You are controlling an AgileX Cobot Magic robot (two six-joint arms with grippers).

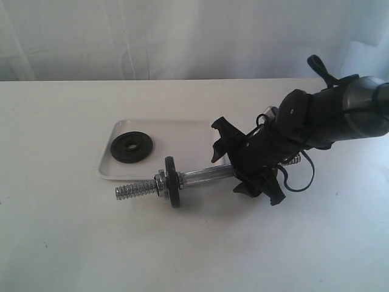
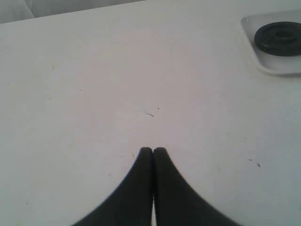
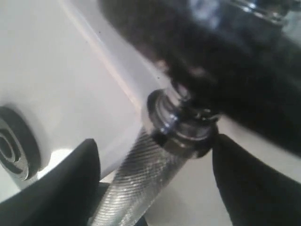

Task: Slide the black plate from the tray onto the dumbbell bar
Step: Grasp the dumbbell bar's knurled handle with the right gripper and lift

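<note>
A white desk [image 1: 61, 243] carries a shallow white tray [image 1: 182, 137]. The chrome dumbbell bar [image 1: 203, 176] lies partly across the tray's near rim. The right gripper [image 1: 234, 164] is released, its two black fingers [image 3: 70, 188] spread wide on either side of the bar's knurled middle, with gaps showing between fingers and metal. Along the bar away from this gripper stands an upright black disc [image 1: 172, 181], with a silver collar nut [image 1: 159, 184] touching its outer face and bare thread past that. The black plate [image 1: 131, 147] lies flat in the tray, well apart from the right gripper, beyond that disc. The left gripper [image 2: 153, 150] is clenched on nothing above bare desk, with the plate far ahead of it.
</note>
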